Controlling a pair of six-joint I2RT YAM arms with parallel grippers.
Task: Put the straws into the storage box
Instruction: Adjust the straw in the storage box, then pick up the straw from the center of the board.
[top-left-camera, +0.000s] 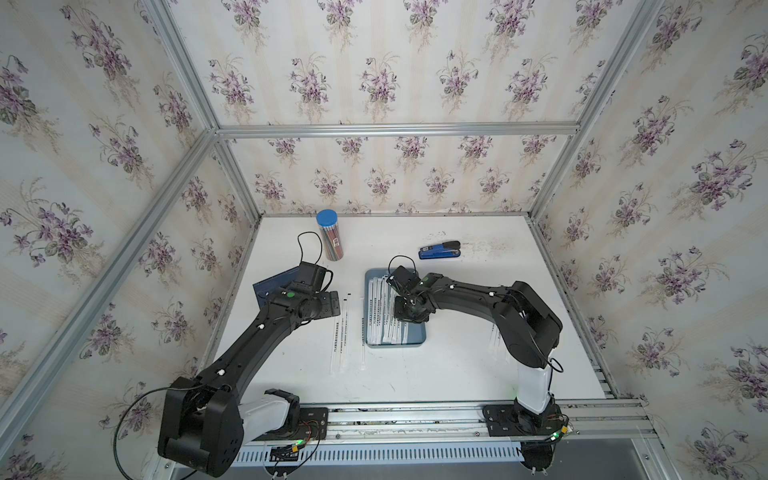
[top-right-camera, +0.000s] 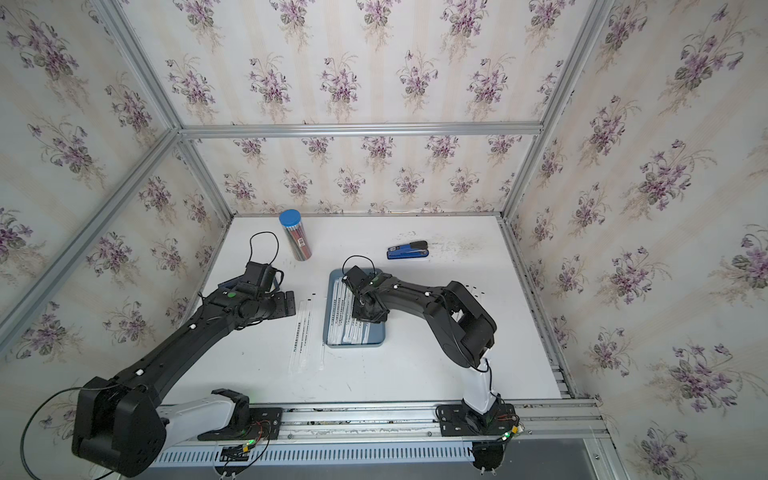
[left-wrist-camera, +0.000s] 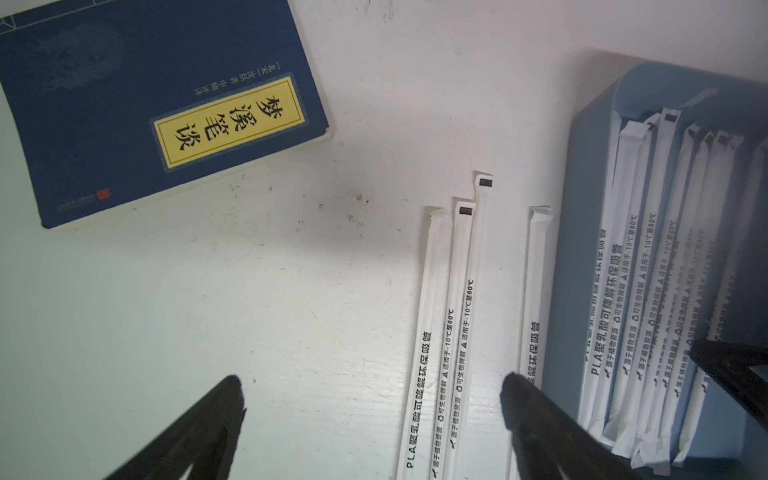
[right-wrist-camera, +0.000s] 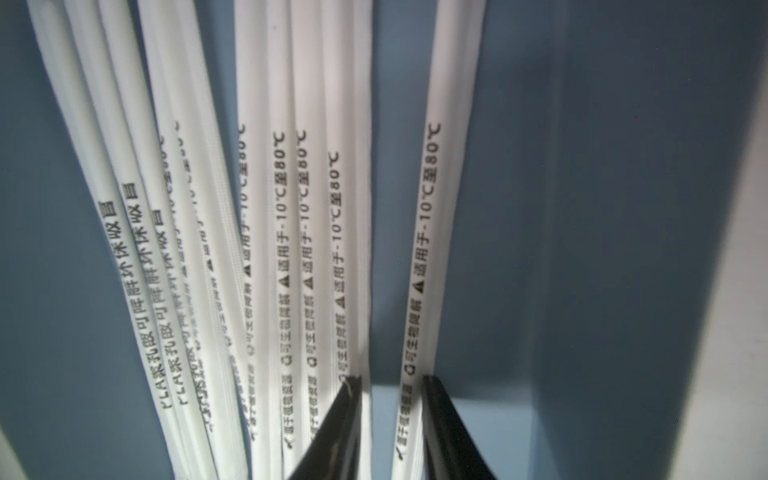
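Four white paper-wrapped straws (left-wrist-camera: 451, 332) lay parallel beside the grey-blue plastic storage box (left-wrist-camera: 567, 270), beneath our released left pincer (left-wrist-camera: 374, 386).

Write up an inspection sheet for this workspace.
Surface: white table, scuffed at the back.
Job's things: most straws lie in the storage box; four loose straws lie on the table beside it; more seem hidden behind the right arm.
Clutter: pencil tube, stapler, navy book.
Grippers: left gripper open above the table by the loose straws; right gripper narrowly open inside the box, one straw between its jaws.
Cables: black loop at each wrist, off the straws.
Surroundings: floral wallpaper, aluminium frame.
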